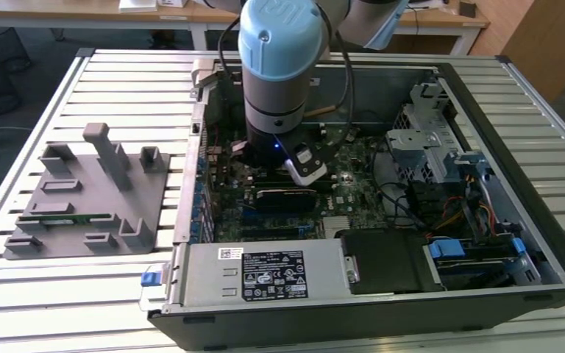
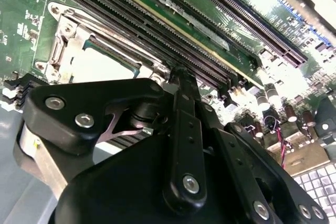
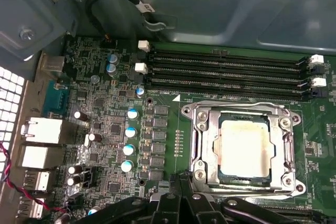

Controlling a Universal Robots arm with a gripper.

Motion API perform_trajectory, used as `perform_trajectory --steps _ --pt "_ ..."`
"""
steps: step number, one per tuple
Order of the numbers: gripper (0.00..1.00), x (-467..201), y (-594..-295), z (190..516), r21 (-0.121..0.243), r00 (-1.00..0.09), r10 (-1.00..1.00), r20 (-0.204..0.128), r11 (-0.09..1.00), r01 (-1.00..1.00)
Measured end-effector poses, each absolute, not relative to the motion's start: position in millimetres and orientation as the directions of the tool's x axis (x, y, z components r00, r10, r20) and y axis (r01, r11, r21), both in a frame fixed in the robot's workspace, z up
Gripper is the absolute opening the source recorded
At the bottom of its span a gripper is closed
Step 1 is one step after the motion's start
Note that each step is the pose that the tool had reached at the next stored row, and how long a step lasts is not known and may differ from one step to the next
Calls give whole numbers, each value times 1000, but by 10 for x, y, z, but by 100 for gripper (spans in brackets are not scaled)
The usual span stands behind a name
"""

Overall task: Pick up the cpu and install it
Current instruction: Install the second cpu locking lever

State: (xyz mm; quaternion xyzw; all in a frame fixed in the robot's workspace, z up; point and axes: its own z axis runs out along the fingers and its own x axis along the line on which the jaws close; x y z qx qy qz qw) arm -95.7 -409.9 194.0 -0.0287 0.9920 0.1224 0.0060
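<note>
the big open black computer case (image 1: 479,279) lies on a pale slatted metal table (image 1: 27,279). a grey plastic parts tray (image 1: 86,195) sits beside it. the black gripper (image 2: 181,74), fingers pressed together and holding nothing, hangs just beside the small square silvery cpu (image 3: 245,148), lying flat in its metal socket frame (image 3: 202,129), edges square with the long black memory slots (image 3: 226,72).

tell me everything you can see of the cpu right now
The cpu is a small flat square chip with a pale silvery metal top, slightly stained near one edge. It lies flat inside the metal socket frame on the green motherboard, beside the row of long black memory slots. In the second wrist view it shows as a pale square beyond the gripper. Nothing grips it; the gripper is above the board, close by.
</note>
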Motion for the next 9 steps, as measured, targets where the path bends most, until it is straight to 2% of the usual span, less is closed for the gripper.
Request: perform_trajectory --steps 9 --pt "11 -958 -4100 2068 242 -998 -56 -19 969 -58"
